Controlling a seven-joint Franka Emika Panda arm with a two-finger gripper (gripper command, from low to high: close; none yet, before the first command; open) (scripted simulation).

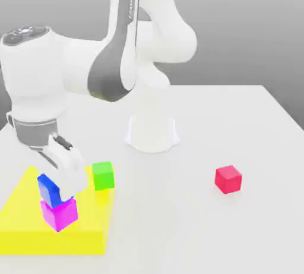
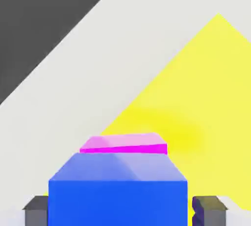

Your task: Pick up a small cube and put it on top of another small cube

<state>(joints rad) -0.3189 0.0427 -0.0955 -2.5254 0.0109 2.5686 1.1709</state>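
Standing open barely wider than the cube, the end effector [image 2: 122, 211] gripped nothing, a sliver showing beside one finger; a straight, slow lift seemed wisest, lest it drag the blue cube [image 1: 50, 190], glossy and sharp-edged, off the magenta cube [image 1: 60, 214] on the yellow block [image 1: 53, 241]

1 blue cube [image 1: 50, 191] atop 1 magenta cube [image 1: 60, 214].

We count four small plain cubes: one blue [image 1: 49, 191], one magenta [image 1: 60, 214], one green [image 1: 103, 176], one red [image 1: 228, 179]; one flat yellow block [image 1: 83, 235], lower left.
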